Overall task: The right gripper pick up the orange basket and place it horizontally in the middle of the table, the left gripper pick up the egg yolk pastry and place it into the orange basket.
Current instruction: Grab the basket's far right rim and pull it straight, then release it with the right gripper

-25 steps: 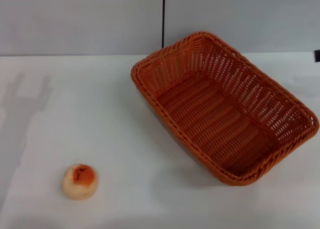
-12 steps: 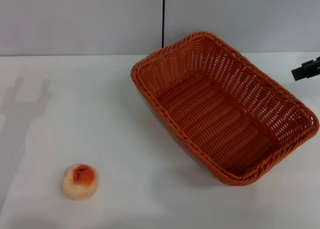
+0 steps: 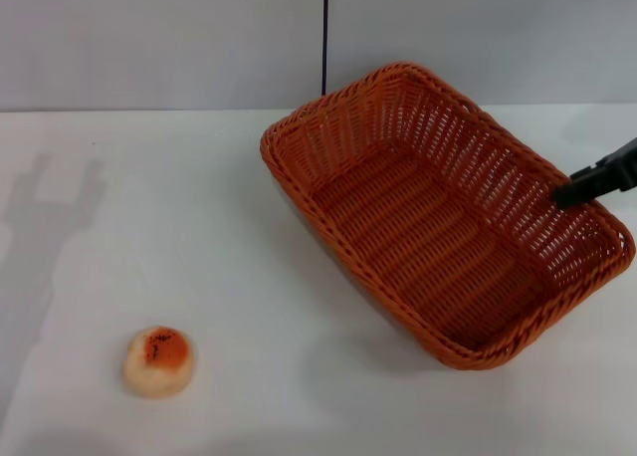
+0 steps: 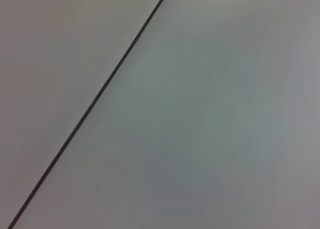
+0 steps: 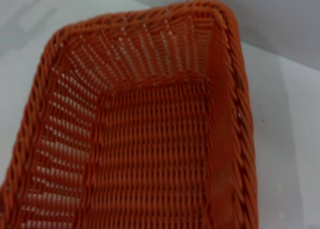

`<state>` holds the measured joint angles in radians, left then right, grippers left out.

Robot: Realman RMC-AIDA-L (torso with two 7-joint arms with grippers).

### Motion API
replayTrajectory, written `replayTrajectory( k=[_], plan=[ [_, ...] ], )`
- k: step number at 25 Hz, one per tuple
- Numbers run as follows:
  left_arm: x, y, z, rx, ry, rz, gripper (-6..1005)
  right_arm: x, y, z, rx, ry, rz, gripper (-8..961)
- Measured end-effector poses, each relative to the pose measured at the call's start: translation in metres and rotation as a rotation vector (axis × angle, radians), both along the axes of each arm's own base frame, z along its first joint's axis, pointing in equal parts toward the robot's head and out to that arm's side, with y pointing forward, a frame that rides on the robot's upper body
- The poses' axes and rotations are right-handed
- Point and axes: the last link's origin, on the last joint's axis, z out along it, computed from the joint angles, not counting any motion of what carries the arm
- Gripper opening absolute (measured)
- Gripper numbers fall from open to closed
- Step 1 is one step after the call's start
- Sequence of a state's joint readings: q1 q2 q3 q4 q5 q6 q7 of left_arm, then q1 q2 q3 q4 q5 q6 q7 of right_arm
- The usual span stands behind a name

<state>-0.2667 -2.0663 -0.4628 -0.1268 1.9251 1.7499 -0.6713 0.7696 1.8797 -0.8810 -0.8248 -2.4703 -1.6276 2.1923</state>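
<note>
Item one, large rectangular orange woven wicker basket (image 3: 443, 212): I see it resting on the broad flat white counter (image 3: 199, 227), right of centre, set diagonally with one short end toward the back wall; empty inside; braided rim intact.

Item two, small round pale cream egg yolk pastry with orange-red glazed top (image 3: 159, 360): it lies on the counter at the near left, well apart from the basket; untouched.

Item three, black right pincer (image 3: 589, 183): only its slim dark tip shows in my head view, just over the basket's far right rim; whether it is released or clenched I cannot tell; nothing appears gripped yet. My right wrist camera looks down into the basket (image 5: 150, 139), so the approach seems lined up over the interior.

Item four, left pincer: not visible in any view; its wrist camera shows only a plain grey wall with a dark seam.

Step in hand, as I judge it: reaching for the basket. To do it well I would straddle one rim wall, one finger inside and one outside; clamp firmly on the braid; lift level; then turn it square toward the counter's middle.
</note>
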Motion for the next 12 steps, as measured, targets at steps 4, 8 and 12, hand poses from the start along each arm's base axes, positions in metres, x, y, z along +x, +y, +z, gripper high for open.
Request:
replayTrajectory(
  k=[4,8,12],
  plan=[
    [0.000,0.000,0.000,0.000,-0.002,-0.001,792,0.004,0.001,-0.008,-0.004,-0.037,-0.007,439],
    [0.001,0.001,0.000,-0.001,-0.004,-0.003,792,0.006,0.003,-0.013,0.001,-0.060,0.006,393],
    [0.001,0.002,0.000,-0.004,-0.008,-0.006,792,0.006,0.002,-0.014,0.008,-0.055,0.020,348]
  ],
)
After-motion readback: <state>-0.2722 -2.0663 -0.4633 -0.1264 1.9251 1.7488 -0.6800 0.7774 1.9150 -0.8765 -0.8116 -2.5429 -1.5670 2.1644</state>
